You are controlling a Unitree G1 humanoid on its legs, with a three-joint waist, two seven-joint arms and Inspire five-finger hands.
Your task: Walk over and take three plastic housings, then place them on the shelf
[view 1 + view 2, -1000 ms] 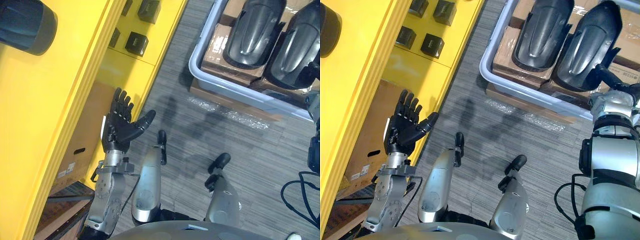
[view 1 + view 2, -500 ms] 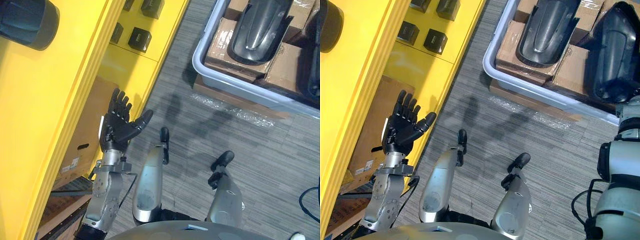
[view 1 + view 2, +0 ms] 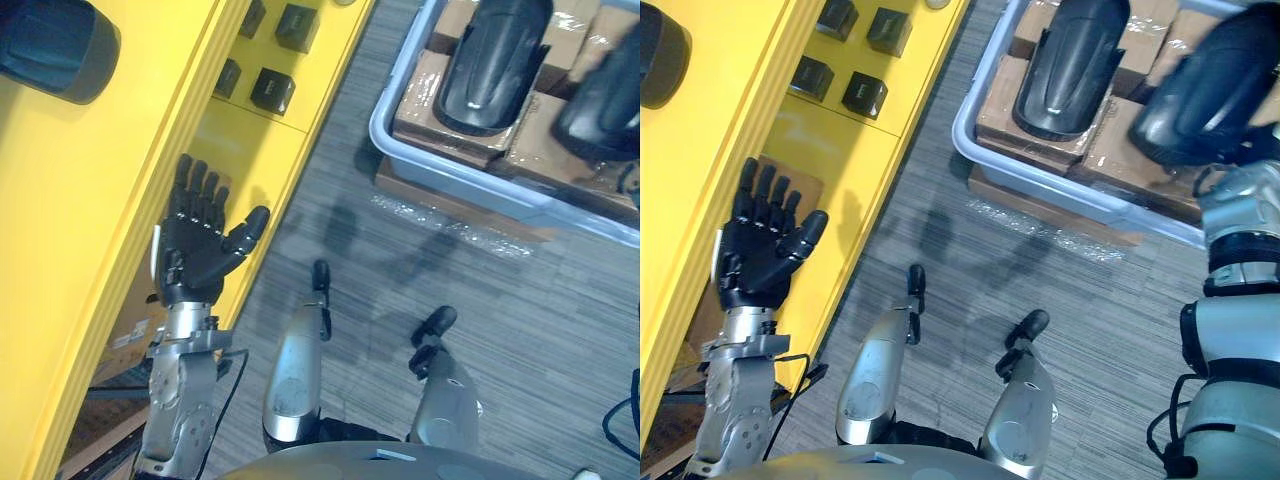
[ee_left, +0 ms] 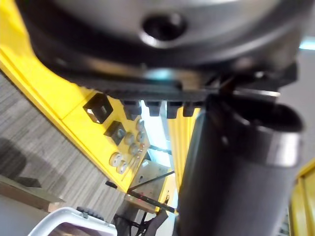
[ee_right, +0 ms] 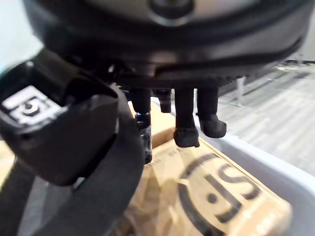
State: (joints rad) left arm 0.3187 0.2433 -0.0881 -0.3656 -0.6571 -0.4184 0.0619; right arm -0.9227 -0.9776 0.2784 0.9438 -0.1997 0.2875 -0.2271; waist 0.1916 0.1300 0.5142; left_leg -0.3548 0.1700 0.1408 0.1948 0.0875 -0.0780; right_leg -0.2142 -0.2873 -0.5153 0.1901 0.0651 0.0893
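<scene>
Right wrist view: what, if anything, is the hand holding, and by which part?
The right hand appears to pinch a black plastic housing by its rim.

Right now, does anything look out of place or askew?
Nothing spilled or damaged. One dark glossy plastic housing tilts askew over the cardboard boxes in the pale grey plastic bin; the housing beside it lies straight.

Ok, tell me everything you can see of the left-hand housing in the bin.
The left housing is a long shell of dark, glossy plastic, curved like a mudguard, with its rounded end towards the robot and a small tab sticking out of one side. It lies domed side up on brown cardboard boxes inside the pale grey bin. A second housing sits beside it on the right. Nothing rests on it.
</scene>
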